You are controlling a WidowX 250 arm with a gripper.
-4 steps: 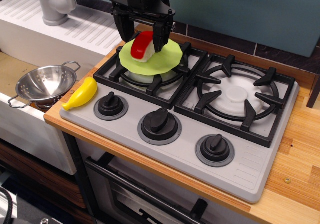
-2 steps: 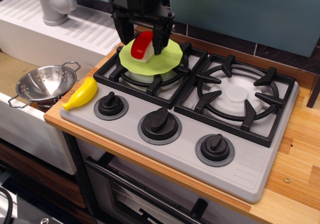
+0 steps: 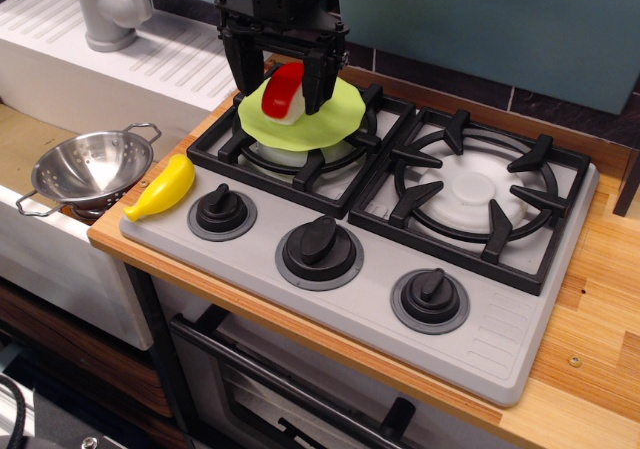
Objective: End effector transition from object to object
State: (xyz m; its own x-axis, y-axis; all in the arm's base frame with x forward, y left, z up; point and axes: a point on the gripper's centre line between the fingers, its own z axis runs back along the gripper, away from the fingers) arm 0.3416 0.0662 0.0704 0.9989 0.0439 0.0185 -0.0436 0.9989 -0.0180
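My end effector, a black gripper [image 3: 281, 91] with two thick fingers under a boxy wrist, hangs over the back left burner. Its jaws are open and stand either side of a red and white sushi piece [image 3: 279, 106]. The sushi piece lies on a lime green plate [image 3: 325, 119] that rests on the burner grate. The left finger [image 3: 241, 69] is clear of the sushi. The right finger [image 3: 320, 77] is close to its red top.
A yellow banana [image 3: 163, 188] lies at the stove's front left corner. A steel colander [image 3: 88, 168] sits left of it in the sink area. A grey faucet [image 3: 108, 7] stands at the back left. Three black knobs [image 3: 319, 248] line the stove front. The right burner [image 3: 470, 186] is bare.
The gripper has barely moved. The sushi piece has stayed on the plate.
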